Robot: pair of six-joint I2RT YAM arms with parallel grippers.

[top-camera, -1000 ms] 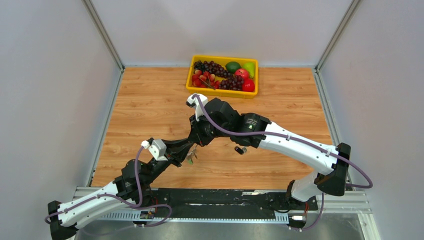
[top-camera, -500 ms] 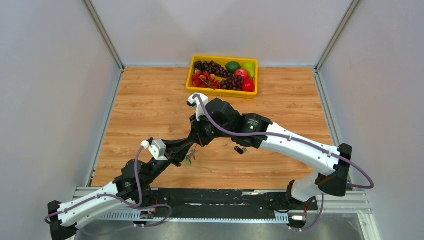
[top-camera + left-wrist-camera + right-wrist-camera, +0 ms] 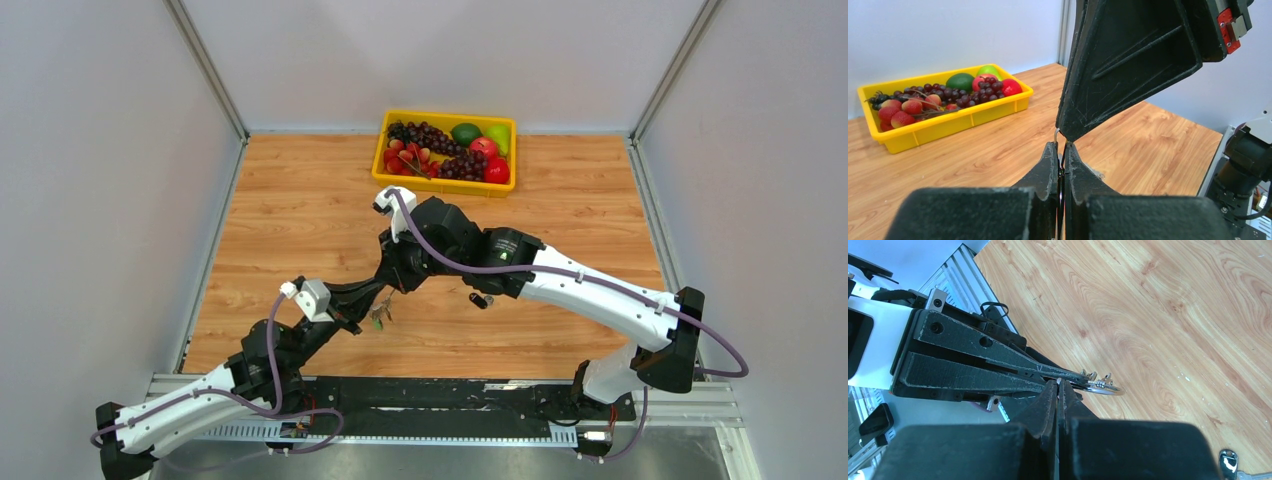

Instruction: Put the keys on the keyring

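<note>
2 hands meet tip to tip above the middle of the desk [image 3: 290, 220]. The left hand [image 3: 383, 302] is pressed together, pinching the silver keyring [image 3: 1096, 385]. The right hand [image 3: 397, 284] is pressed together too, its tips right against the left hand's tips, and I cannot tell whether it grips the ring. From the right wrist the keyring shows almost edge-on, its long axis running straight out past the left hand's fingertips. A small cluster of keys [image 3: 378, 318], 1 showing green, hangs below the left hand's tip, pointing down. 1 loose key [image 3: 481, 299] with a dark head lies flat on the desk just right of the hands, beside the right forearm. At the far edge, 1 yellow tray [image 3: 440, 187] holds fruit [image 3: 430, 135]: dark grapes with red and green pieces.
</note>
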